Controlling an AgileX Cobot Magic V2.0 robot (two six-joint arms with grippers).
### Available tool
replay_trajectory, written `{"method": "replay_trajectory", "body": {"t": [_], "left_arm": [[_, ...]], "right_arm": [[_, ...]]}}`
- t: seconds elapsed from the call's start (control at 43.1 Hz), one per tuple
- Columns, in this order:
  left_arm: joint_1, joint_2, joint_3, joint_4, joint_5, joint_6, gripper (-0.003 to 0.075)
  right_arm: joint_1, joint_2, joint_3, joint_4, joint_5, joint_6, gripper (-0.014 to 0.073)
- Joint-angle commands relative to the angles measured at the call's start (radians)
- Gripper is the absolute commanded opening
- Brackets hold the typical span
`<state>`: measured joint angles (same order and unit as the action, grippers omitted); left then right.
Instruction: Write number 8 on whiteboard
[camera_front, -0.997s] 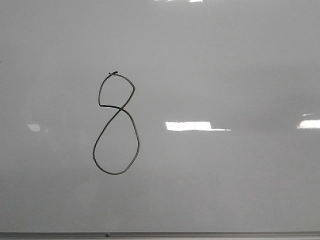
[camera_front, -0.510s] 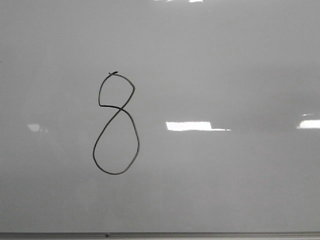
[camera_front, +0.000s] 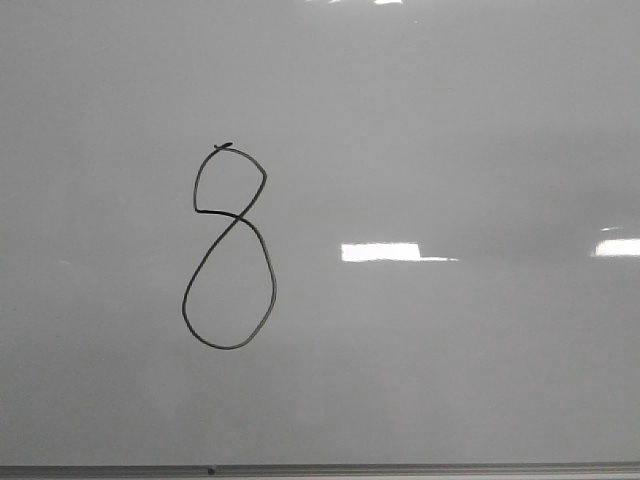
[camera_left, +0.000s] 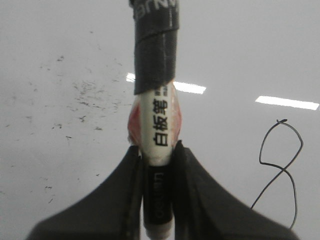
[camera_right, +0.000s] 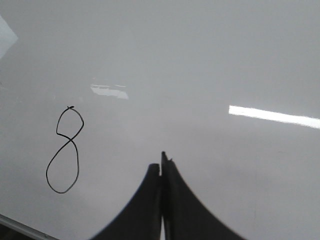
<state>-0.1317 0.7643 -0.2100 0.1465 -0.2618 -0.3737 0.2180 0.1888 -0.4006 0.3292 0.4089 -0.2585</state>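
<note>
The number 8 (camera_front: 229, 248) stands complete on the whiteboard (camera_front: 450, 120), above its lower frame strip. The left gripper (camera_left: 159, 165) pinches a marker (camera_left: 160, 130) beside the number 8; the right gripper (camera_right: 161, 172) is pressed together, empty.

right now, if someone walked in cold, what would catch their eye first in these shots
The black hand-drawn number 8 stands out first, alone left of centre on the pale glossy whiteboard, with a bright light reflection to its right. Next is the left pincer, shut on a marker that stands upright, off to the side of the figure. The right pincer is shut and holds nothing.
</note>
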Motion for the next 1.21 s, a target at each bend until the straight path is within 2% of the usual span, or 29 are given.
{"method": "replay_trajectory", "body": {"t": [0.0,0.07,0.162,0.325,0.603,0.927,0.997,1.182], "left_arm": [[0.006,0.149,-0.033,-0.004,-0.276,0.020,-0.0019],[0.030,0.273,-0.052,-0.008,-0.379,0.026,-0.0019],[0.080,0.431,-0.100,0.009,-0.443,0.026,-0.0019],[0.141,0.586,-0.189,0.105,-0.467,0.026,-0.0019],[0.161,0.720,-0.278,0.144,-0.467,0.026,-0.0019],[0.181,0.741,-0.292,0.144,-0.465,0.026,-0.0013],[0.181,0.741,-0.292,0.144,-0.467,0.026,0.0026],[0.181,0.717,-0.292,0.144,-0.474,0.026,0.0275]], "right_arm": [[-0.006,0.009,-0.022,0.014,-0.084,0.000,-0.0068],[-0.006,0.009,-0.022,0.014,-0.084,0.000,-0.0068],[-0.006,0.009,-0.022,0.014,-0.084,0.000,-0.0068],[-0.006,0.009,-0.022,0.014,-0.084,0.000,-0.0068],[-0.006,0.009,-0.022,0.014,-0.084,0.000,-0.0068],[-0.006,0.009,-0.022,0.014,-0.084,0.000,-0.0068],[-0.006,0.009,-0.022,0.014,-0.084,0.000,-0.0068],[-0.006,0.009,-0.022,0.014,-0.084,0.000,-0.0068]]}}
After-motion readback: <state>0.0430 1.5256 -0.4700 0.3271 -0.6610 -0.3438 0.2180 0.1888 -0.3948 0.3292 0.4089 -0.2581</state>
